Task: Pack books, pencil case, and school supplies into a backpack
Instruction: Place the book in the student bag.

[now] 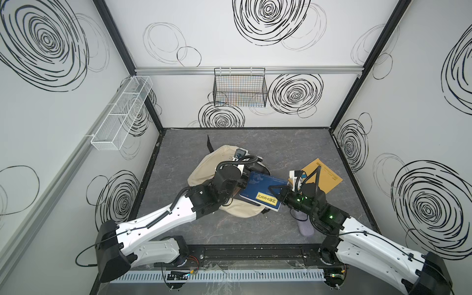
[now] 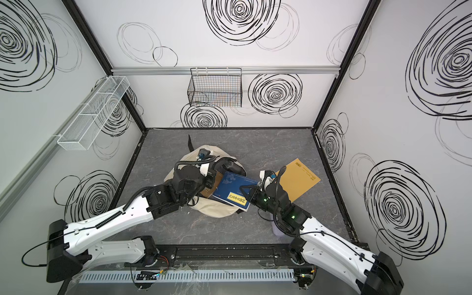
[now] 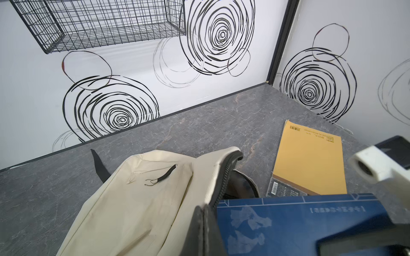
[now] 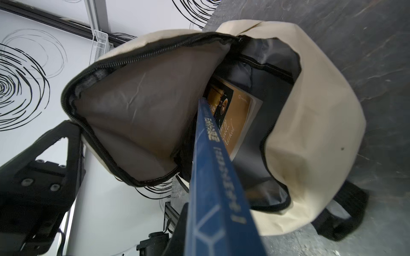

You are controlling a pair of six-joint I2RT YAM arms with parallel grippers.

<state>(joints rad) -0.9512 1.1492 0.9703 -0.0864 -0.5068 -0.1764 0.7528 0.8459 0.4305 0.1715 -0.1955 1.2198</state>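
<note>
Navy blue book (image 4: 213, 177), pinched by the narrow right end effector (image 1: 275, 192), is part-way into the backpack (image 4: 310, 124), whose zipper rim the closed left end effector (image 3: 205, 221) holds up. Next, I judge, it must slide deeper beside the dark brown book (image 4: 235, 110) inside. Waiting on the counter (image 1: 204, 224) are the mustard-yellow book (image 3: 310, 159), the pencil case (image 1: 305, 224) under the right arm, and the small dark packet (image 3: 284, 190) tucked partly under the yellow cover.

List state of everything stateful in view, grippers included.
backpack: main compartment unzipped, flap lifted.
navy book: tilted, leading end inside backpack mouth.
brown book: inside backpack.
mustard book: flat on table, unpacked.
dark packet: on table at mustard book's edge.
pencil case: on table, partly under right arm.
left gripper: shut on backpack flap edge.
right gripper: shut on navy book.
</note>
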